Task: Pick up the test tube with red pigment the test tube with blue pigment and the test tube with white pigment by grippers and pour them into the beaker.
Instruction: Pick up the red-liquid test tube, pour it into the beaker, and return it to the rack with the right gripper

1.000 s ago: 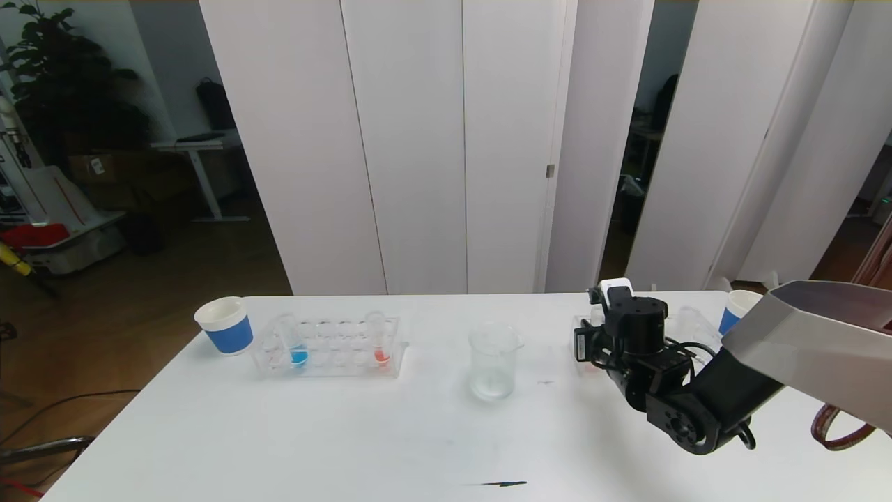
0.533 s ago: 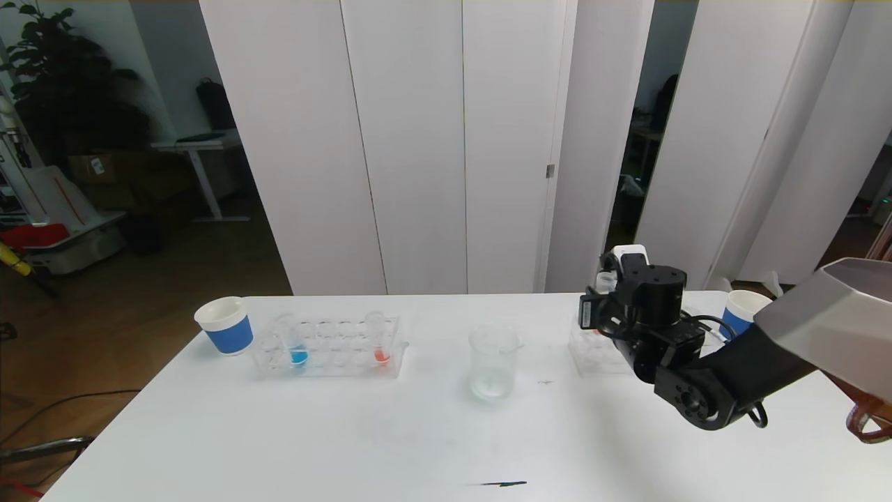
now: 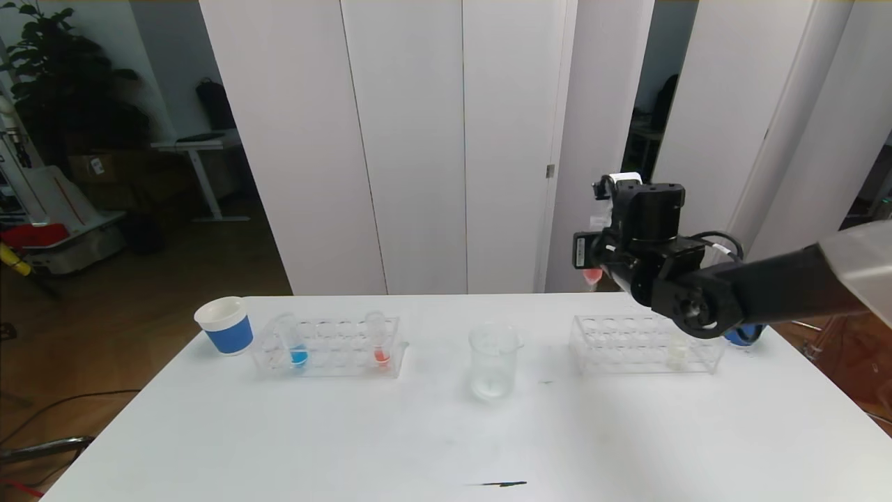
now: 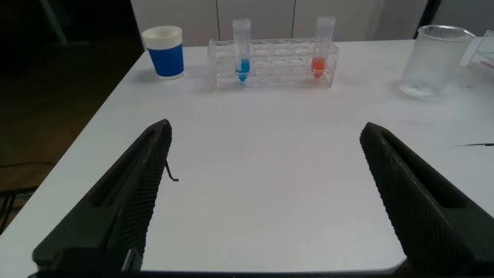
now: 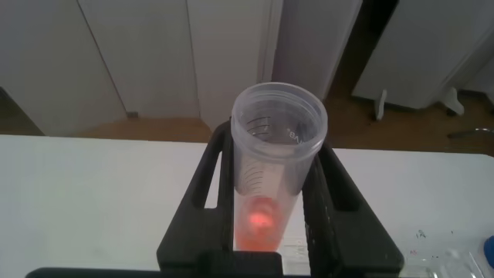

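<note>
I have the right gripper (image 5: pixel 275 166) raised well above the white table (image 3: pixel 418 432), its black fingers (image 5: pixel 333 193) closed on a small clear test tube with red-orange pigment (image 5: pixel 272 166) that sits upright between them, the liquid pooled at its rounded bottom. In the head view that tube's red tip (image 3: pixel 592 276) hangs above and behind the near end of the clear plastic rack on the right (image 3: pixel 644 344), which holds the test tube with white pigment (image 3: pixel 676 355), a small clear tube with pale cream liquid, standing in a slot near its far right end.

The clear glass beaker with a pouring lip (image 3: pixel 494 360) stands in the middle of the table, between the two racks and well apart from the raised tube; I can see no coloured liquid in it. The clear plastic rack on the left (image 3: pixel 327 346) carries the test tube with blue pigment (image 3: pixel 291 341), leaning slightly, and a second tube with red-orange liquid (image 3: pixel 378 339). A blue-and-white paper cup (image 3: pixel 225 325) stands just beside that rack.

The left gripper (image 4: pixel 266 193) hovers low over the near table edge, fingers spread wide and holding nothing.

By my reading, the first tube is lifted and the carry to the beaker is the step in hand. Next I would bring the tube's mouth over the beaker's rim, then tilt slowly so nothing spills outside.
</note>
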Robot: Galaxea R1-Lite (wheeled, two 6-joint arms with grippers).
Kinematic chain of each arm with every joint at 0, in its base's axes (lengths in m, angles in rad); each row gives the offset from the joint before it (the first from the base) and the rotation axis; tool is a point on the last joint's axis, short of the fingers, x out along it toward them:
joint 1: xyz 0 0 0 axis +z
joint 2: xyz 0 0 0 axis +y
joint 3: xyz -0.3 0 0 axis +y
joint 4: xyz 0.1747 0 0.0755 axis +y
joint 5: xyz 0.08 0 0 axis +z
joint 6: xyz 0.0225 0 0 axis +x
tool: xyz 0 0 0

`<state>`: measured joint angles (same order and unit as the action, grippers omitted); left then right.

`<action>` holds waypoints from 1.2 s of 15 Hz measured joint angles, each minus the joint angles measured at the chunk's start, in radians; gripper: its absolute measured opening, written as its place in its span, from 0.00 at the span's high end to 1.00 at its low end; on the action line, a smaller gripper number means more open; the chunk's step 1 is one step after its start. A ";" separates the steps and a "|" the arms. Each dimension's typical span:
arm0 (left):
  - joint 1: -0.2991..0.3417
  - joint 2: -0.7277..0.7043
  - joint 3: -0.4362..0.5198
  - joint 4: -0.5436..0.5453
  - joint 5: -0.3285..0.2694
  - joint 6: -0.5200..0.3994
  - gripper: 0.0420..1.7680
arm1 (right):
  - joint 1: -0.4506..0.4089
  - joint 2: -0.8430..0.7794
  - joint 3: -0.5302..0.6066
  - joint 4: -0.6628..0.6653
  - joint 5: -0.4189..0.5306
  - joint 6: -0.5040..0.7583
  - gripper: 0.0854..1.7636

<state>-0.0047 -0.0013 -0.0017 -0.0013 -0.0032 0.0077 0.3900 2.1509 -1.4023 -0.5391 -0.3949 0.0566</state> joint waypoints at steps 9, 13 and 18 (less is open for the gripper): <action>0.000 0.000 0.000 0.000 0.000 0.000 0.01 | 0.010 0.051 -0.285 0.231 0.357 -0.041 0.71; 0.000 0.000 0.000 0.000 0.000 0.000 0.01 | 0.021 0.053 -0.207 0.087 0.532 -0.245 0.71; 0.000 0.000 0.000 0.000 0.000 0.000 0.01 | 0.050 0.067 -0.057 -0.268 0.649 -0.299 0.71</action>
<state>-0.0047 -0.0013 -0.0017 -0.0013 -0.0028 0.0077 0.4396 2.2183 -1.4591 -0.8072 0.2540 -0.2423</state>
